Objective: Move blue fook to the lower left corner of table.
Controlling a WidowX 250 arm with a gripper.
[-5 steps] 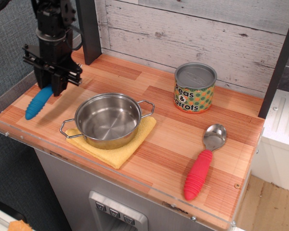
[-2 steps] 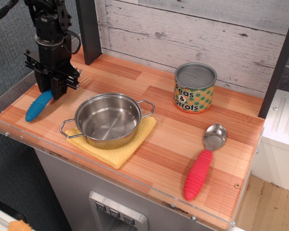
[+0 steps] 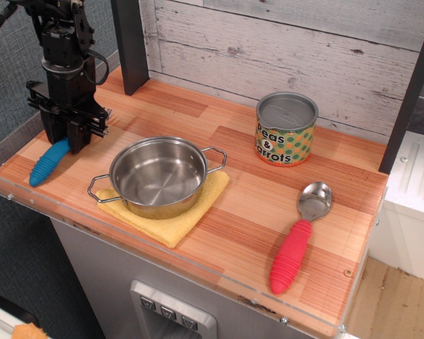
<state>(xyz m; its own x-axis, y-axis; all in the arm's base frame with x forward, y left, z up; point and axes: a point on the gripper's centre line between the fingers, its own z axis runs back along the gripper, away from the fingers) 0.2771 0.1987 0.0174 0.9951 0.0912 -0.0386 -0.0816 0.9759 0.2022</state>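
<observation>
Since a second ago, your gripper (image 3: pixel 69 141) and the blue fook (image 3: pixel 48 162) have slid left, toward the nine o'clock edge of the table (image 3: pixel 254 212). The fook's blue handle now lies near the clear rim at the left end, pointing toward seven o'clock; its head is hidden under the claw. You cannot tell from here whether the claw is clamped on it. The steel pot (image 3: pixel 159 176) on the yellow cloth (image 3: pixel 171 222) sits at three o'clock of the fook.
</observation>
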